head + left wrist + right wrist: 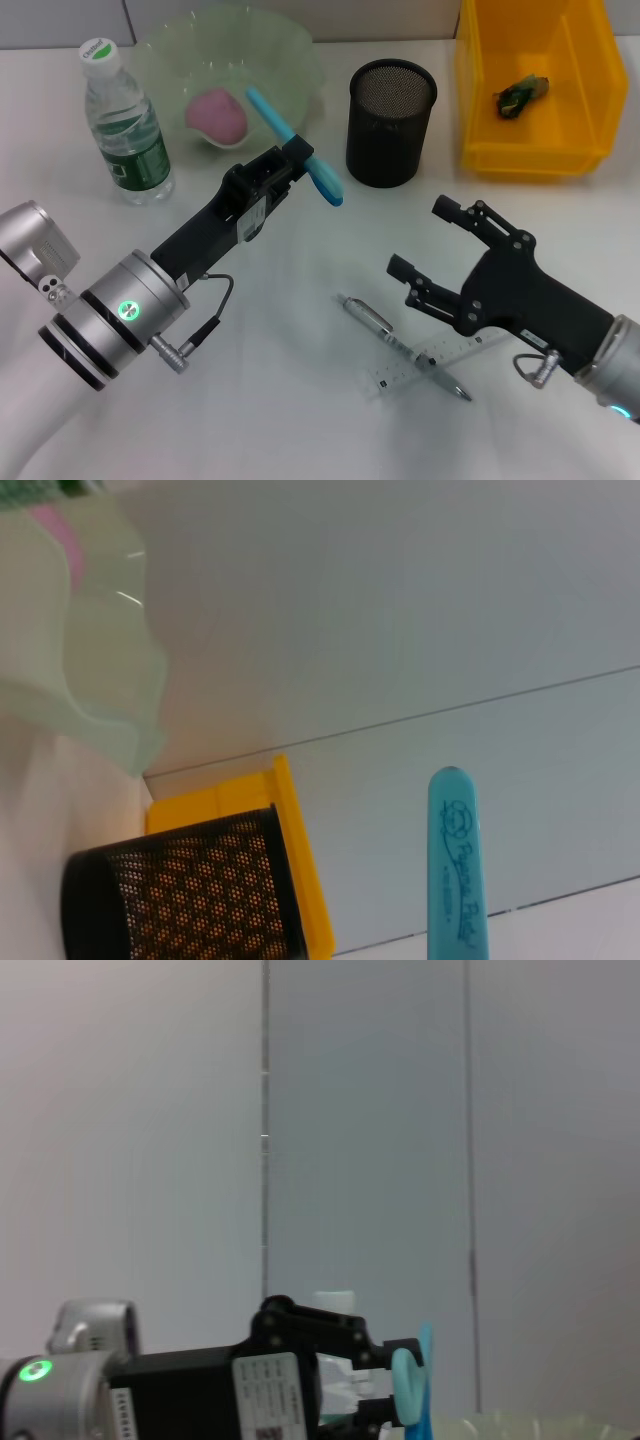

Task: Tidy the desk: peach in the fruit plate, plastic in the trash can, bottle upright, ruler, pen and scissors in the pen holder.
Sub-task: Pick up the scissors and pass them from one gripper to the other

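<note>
Nearest, the pen (405,347) lies across the clear ruler (440,362) on the table (300,400), just beside the right gripper (420,250), whose fingers are spread apart around nothing. The left gripper (297,163) is clamped on the blue scissors (295,145), raised between the fruit plate (290,50) and the pen holder (390,122). Farther back, the peach (217,113) sits in the plate, the bottle (125,125) stands upright, and the plastic (520,94) lies in the yellow trash can (480,100)

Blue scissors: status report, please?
Left gripper shut on blue scissors, short of pen holder. Right gripper open above pen and ruler. Nothing blocking.
</note>
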